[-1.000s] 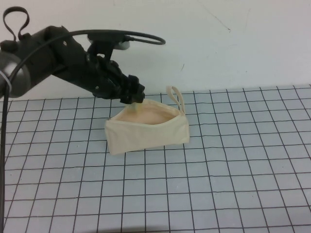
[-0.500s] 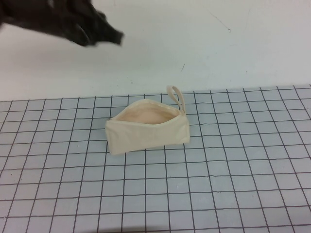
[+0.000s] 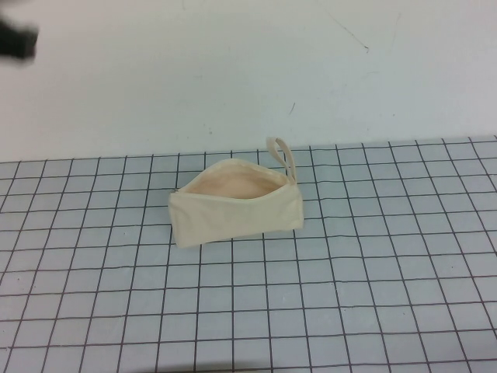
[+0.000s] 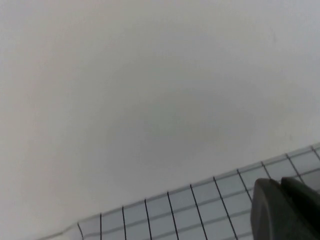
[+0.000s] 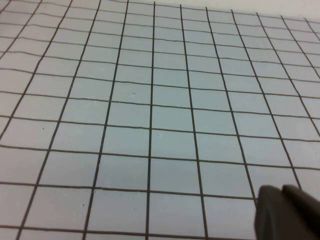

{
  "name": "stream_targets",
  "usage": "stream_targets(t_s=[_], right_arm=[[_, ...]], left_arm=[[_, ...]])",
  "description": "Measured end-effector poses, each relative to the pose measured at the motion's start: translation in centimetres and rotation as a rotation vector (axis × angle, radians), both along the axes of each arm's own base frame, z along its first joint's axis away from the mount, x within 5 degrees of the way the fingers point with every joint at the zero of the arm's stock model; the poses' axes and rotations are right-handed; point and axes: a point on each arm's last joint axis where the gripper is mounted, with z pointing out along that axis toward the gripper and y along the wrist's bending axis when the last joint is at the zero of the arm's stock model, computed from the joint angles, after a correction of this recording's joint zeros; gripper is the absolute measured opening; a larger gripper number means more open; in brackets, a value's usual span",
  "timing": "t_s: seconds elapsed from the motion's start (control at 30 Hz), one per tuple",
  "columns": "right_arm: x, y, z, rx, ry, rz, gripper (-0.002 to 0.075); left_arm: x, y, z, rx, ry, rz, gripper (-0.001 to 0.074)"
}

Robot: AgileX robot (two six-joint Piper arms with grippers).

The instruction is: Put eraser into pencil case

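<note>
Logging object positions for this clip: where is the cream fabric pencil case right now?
In the high view, the cream fabric pencil case sits on the grid-lined mat, slightly left of centre near the mat's far edge, mouth open, loop strap at its right end.

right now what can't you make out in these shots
- Eraser: seen in no view; the pencil case front wall hides its floor in the high view.
- Left hand: a dark blur cut by the high view's edge.
- Right hand: only a dark corner in its wrist view; absent from the high view.

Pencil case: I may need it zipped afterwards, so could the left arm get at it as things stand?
Probably yes: the pencil case sits alone on the grid mat, mouth open upward, and the left gripper is far off at upper left.
</note>
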Motion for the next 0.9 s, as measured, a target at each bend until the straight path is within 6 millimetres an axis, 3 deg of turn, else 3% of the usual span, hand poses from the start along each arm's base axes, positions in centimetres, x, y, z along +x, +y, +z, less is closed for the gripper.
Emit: stream_targets(t_s=[0.27,0.4,0.63,0.9], right_arm=[[0.0,0.0,0.0,0.0,0.0,0.0,-0.0001],[0.0,0.0,0.0,0.0,0.0,0.0,-0.0001],[0.0,0.0,0.0,0.0,0.0,0.0,-0.0001],[0.0,0.0,0.0,0.0,0.0,0.0,-0.0001]], left_arm=[[-7.4,2.0,-9.2,-0.03,0.02,0.007,0.0],[-10.5,2.8,-12.1,-0.067,0.006,0.014,0.0],[-14.3,3.4,-14.8,-0.252,0.014,0.017,0.0],[-15.2,3.4,-15.3,-0.324,0.022,0.015,0.0]])
